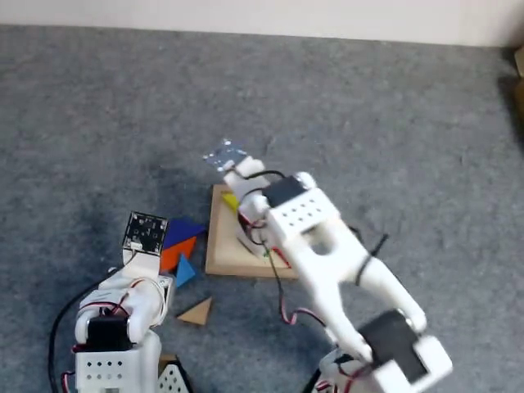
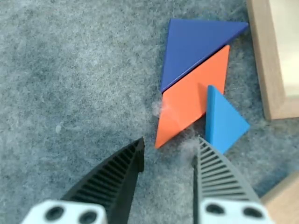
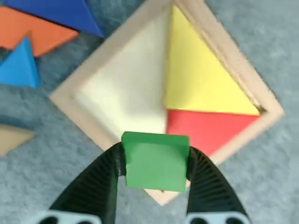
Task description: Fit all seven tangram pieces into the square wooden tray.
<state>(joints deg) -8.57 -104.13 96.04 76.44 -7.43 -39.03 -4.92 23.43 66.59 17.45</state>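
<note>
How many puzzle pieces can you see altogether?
7. The yellow triangle and red triangle lie in the tray. The green square is in the right claw. The dark blue triangle, orange piece, light blue triangle and tan triangle lie on the carpet.

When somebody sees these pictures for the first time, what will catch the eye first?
The right hand grips a green square piece over a corner of the wooden tray, where a yellow triangle and a red piece already lie. Beside the tray, the open left hand hovers by a dark blue triangle, an orange piece and a light blue triangle.
</note>
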